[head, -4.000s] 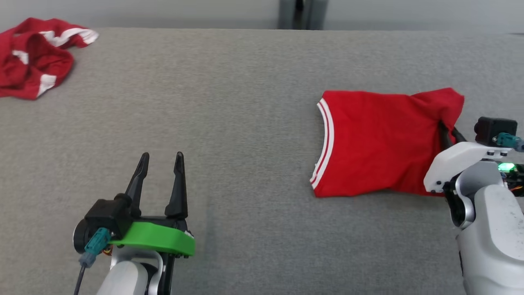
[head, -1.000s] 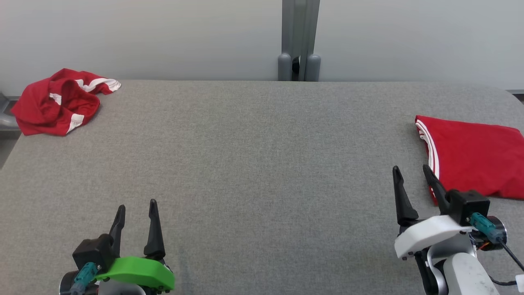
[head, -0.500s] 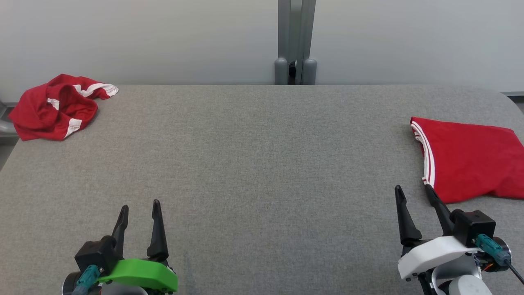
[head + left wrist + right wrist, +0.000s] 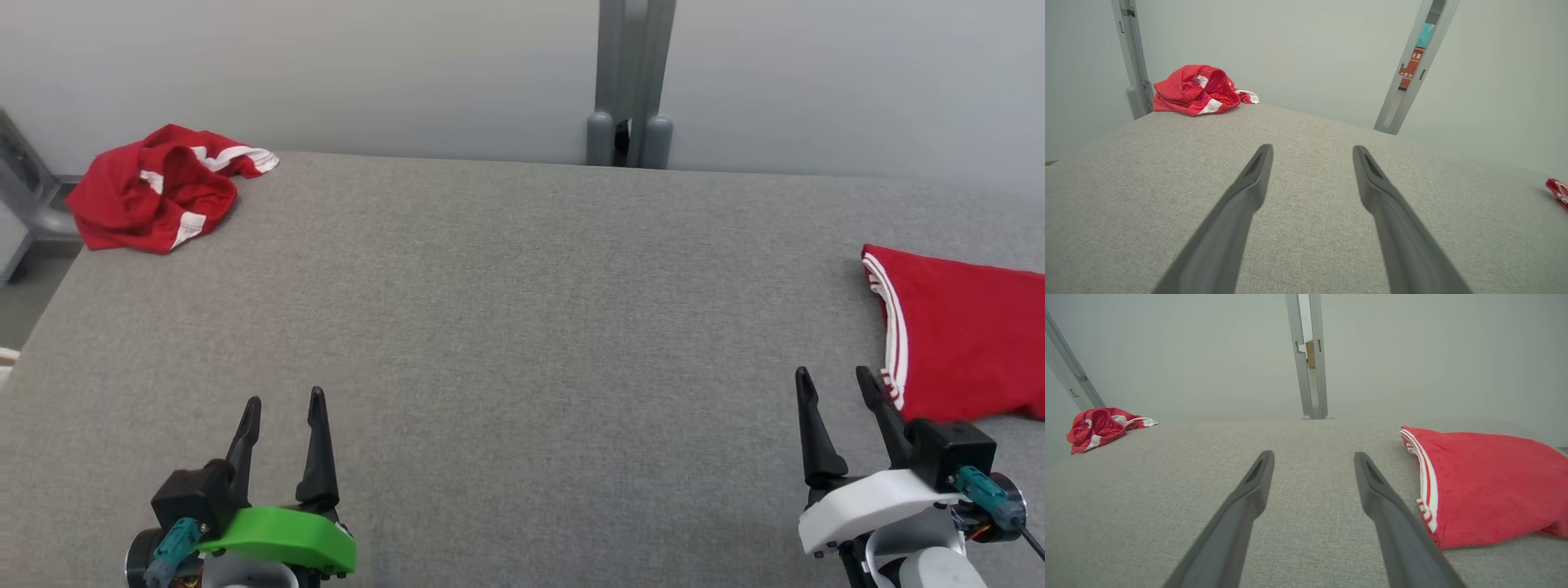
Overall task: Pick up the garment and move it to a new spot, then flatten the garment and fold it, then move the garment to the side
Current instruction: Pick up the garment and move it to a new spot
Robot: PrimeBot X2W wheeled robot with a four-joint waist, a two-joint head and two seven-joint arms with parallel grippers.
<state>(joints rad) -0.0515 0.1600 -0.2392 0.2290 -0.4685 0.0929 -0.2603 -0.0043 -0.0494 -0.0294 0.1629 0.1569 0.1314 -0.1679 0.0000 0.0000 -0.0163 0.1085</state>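
Folded garment (image 4: 963, 343): red with white stripes, lying flat at the right edge of the grey counter (image 4: 522, 327).
Right gripper (image 4: 833, 371): fingers apart, empty, just beside the garment (a few seconds ago it was at the cloth's right end).
Left gripper (image 4: 285, 396): fingers apart, empty.
Crumpled garment (image 4: 159, 196): far left corner.
Meaning: the move to the side looks finished.

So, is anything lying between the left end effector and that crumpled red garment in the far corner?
Nothing visible does. Only bare grey tabletop lies between the open left end effector and the crumpled garment.
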